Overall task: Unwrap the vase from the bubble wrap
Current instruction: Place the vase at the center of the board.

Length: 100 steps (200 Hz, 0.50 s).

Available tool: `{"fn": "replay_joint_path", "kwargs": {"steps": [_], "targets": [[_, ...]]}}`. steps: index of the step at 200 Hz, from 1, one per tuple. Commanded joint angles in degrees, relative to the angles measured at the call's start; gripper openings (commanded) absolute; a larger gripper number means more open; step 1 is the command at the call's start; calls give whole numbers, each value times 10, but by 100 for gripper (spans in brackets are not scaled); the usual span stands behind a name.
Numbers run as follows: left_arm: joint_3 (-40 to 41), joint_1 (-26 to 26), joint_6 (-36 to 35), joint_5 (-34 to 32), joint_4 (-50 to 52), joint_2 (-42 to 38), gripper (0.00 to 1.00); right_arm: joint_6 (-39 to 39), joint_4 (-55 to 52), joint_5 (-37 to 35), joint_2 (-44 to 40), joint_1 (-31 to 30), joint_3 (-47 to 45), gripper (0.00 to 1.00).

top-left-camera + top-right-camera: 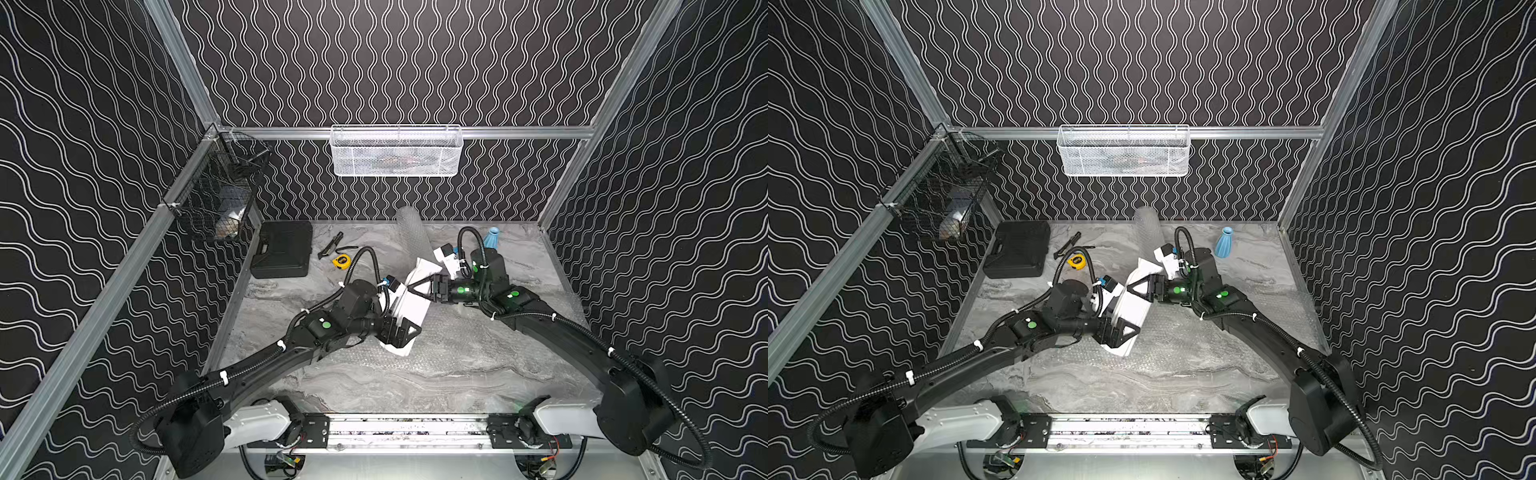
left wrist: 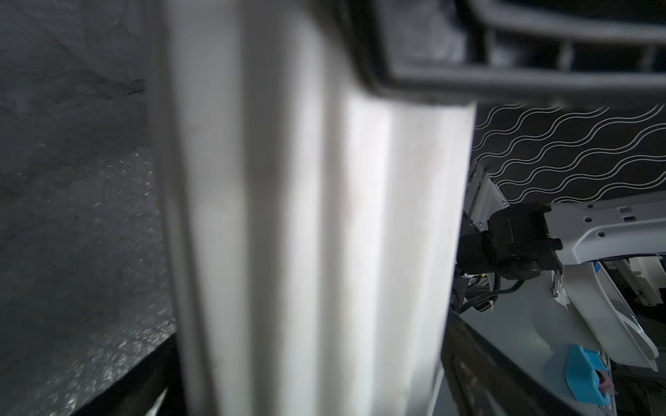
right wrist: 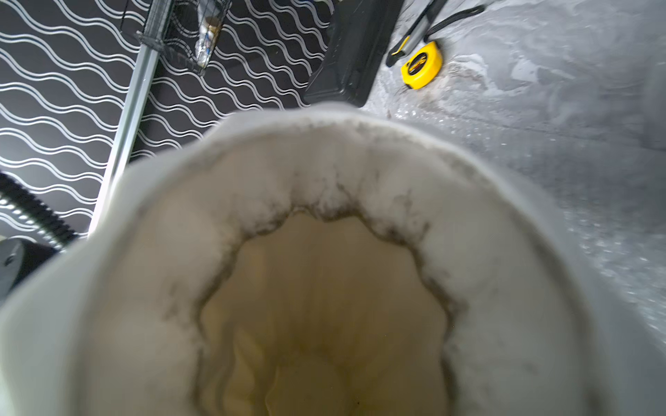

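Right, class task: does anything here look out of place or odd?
The white vase lies tilted on its side, not upright, over the flattened bubble wrap; dark grime rings its inside near the mouth.

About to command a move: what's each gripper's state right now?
Left gripper: astride the white vase, grip cannot be told.
Right gripper: closed on the white vase's mouth end.

A white ribbed vase (image 1: pixel 1134 309) lies tilted between the two grippers. The left gripper (image 1: pixel 1128 332) straddles its lower end and the right gripper (image 1: pixel 1136 286) meets its upper rim; whether either clamps it is unclear. Beneath both spreads a flat clear bubble wrap sheet (image 1: pixel 1187 336). Beyond the right gripper stands a small blue flared vase (image 1: pixel 1224 243).
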<state>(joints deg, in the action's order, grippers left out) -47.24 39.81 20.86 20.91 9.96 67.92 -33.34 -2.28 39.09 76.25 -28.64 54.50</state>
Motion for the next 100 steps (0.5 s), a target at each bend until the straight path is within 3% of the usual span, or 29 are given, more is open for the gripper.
{"fn": "replay_joint_path", "kwargs": {"steps": [1, 70, 100], "targets": [[-5, 0, -18, -23, 0, -8, 99, 5, 28, -3, -12, 10, 0, 61], [-75, 0, -27, -194, 165, -20, 100, 57, -36, -35, -31, 72, 25, 60], [-108, -1, -36, -235, 233, -26, 100, 92, -70, -71, -28, 94, 45, 60]]}}
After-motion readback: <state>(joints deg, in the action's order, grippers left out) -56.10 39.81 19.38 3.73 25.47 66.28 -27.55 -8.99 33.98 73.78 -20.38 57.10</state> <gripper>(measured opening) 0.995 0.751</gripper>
